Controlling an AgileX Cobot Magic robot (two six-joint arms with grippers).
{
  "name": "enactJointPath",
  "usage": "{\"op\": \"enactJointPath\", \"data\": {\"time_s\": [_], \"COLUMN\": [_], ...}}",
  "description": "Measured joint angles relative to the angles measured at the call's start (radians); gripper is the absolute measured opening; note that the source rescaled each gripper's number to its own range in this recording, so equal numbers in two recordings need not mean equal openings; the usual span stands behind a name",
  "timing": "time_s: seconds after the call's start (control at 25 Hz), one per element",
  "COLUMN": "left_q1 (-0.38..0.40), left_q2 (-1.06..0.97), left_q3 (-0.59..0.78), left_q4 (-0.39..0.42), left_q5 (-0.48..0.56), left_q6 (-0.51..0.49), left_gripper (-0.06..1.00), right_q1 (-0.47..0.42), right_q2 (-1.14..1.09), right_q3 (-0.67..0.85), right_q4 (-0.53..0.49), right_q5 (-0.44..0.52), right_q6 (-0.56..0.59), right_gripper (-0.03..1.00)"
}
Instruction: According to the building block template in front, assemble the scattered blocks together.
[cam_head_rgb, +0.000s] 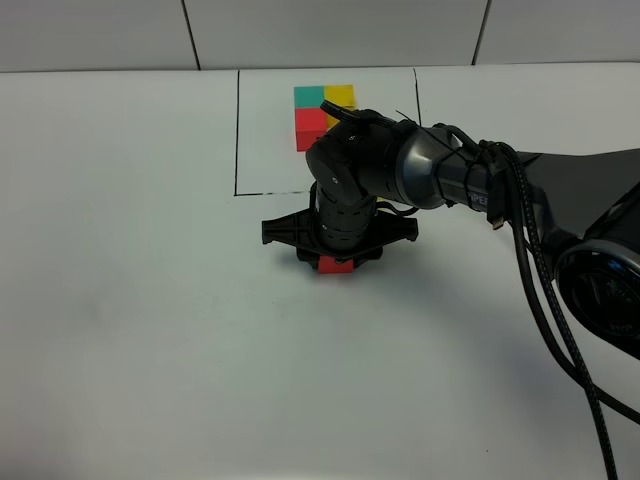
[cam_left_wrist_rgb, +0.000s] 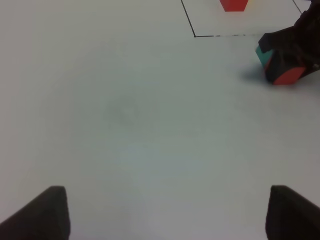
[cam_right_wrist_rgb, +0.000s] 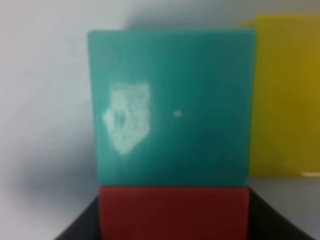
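Note:
The building block template (cam_head_rgb: 312, 112) lies at the back inside a thin black drawn rectangle (cam_head_rgb: 237, 130), with teal and yellow cubes behind and a red cube in front. My right gripper (cam_head_rgb: 336, 262) points down in front of the frame and is shut on the loose red block (cam_right_wrist_rgb: 174, 215). This block touches the loose teal block (cam_right_wrist_rgb: 170, 107), and the loose yellow block (cam_right_wrist_rgb: 282, 95) sits beside the teal one. In the left wrist view the red block (cam_left_wrist_rgb: 289, 76) and teal block (cam_left_wrist_rgb: 261, 54) show under the right gripper. My left gripper (cam_left_wrist_rgb: 170, 215) is open and empty.
The white table (cam_head_rgb: 130, 300) stretches all round. The right arm (cam_head_rgb: 450, 175) and its black cables (cam_head_rgb: 545, 300) reach in from the right, partly covering the template's right side. The left arm is out of the exterior view.

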Motion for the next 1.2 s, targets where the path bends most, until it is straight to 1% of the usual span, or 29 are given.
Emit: {"op": "enactJointPath", "data": {"time_s": [0.24, 0.28, 0.32, 0.4, 0.52, 0.64, 0.68, 0.72, 0.84, 1.0, 1.2], "left_q1": [0.0, 0.0, 0.0, 0.0, 0.0, 0.0, 0.0, 0.0, 0.0, 0.0, 0.0], "left_q2": [0.0, 0.0, 0.0, 0.0, 0.0, 0.0, 0.0, 0.0, 0.0, 0.0, 0.0], "left_q3": [0.0, 0.0, 0.0, 0.0, 0.0, 0.0, 0.0, 0.0, 0.0, 0.0, 0.0], "left_q4": [0.0, 0.0, 0.0, 0.0, 0.0, 0.0, 0.0, 0.0, 0.0, 0.0, 0.0], "left_q5": [0.0, 0.0, 0.0, 0.0, 0.0, 0.0, 0.0, 0.0, 0.0, 0.0, 0.0], "left_q6": [0.0, 0.0, 0.0, 0.0, 0.0, 0.0, 0.0, 0.0, 0.0, 0.0, 0.0], "left_gripper": [0.74, 0.74, 0.74, 0.74, 0.74, 0.74, 0.74, 0.74, 0.74, 0.74, 0.74], "right_q1": [0.0, 0.0, 0.0, -0.002, -0.003, -0.003, -0.003, -0.003, -0.005, -0.012, -0.009], "right_q2": [0.0, 0.0, 0.0, 0.0, 0.0, 0.0, -0.001, -0.002, -0.008, -0.028, -0.111], "right_q3": [0.0, 0.0, 0.0, 0.0, -0.002, -0.004, -0.004, -0.004, -0.003, 0.012, 0.016], "right_q4": [0.0, 0.0, 0.0, -0.009, -0.01, 0.001, 0.007, 0.012, 0.014, 0.049, 0.087], "right_q5": [0.0, 0.0, 0.0, -0.015, -0.028, -0.03, -0.03, -0.03, -0.008, 0.064, 0.12], "right_q6": [0.0, 0.0, -0.001, -0.014, -0.056, -0.096, -0.102, -0.109, -0.123, -0.148, -0.176], "right_gripper": [0.02, 0.03, 0.06, 0.21, 0.55, 0.85, 0.92, 0.95, 1.0, 1.0, 0.99]}}
